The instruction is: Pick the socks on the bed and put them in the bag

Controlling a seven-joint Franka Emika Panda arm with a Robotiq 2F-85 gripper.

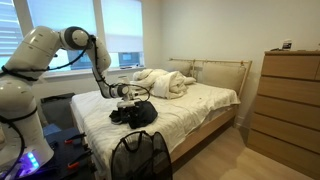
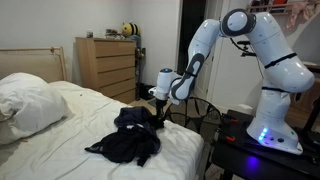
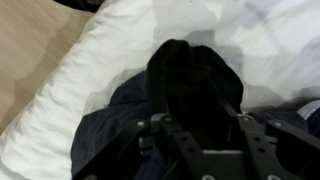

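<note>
A pile of dark navy and black socks (image 1: 134, 113) lies on the white sheet of the bed (image 1: 200, 105), near its foot; it shows in both exterior views (image 2: 128, 140). My gripper (image 1: 130, 92) hangs right over the pile's edge (image 2: 157, 119). In the wrist view the gripper (image 3: 197, 95) is open, and its black fingers straddle a raised black fold of the socks (image 3: 195, 70). The fingertips blend into the dark fabric. A black mesh bag (image 1: 140, 156) stands on the floor at the foot of the bed.
A rumpled white duvet (image 1: 160, 82) and pillows lie near the slatted headboard (image 1: 222, 70). A wooden dresser (image 1: 290, 100) stands beside the bed and shows again in an exterior view (image 2: 106, 65). The robot base (image 2: 270, 120) stands at the bed's foot.
</note>
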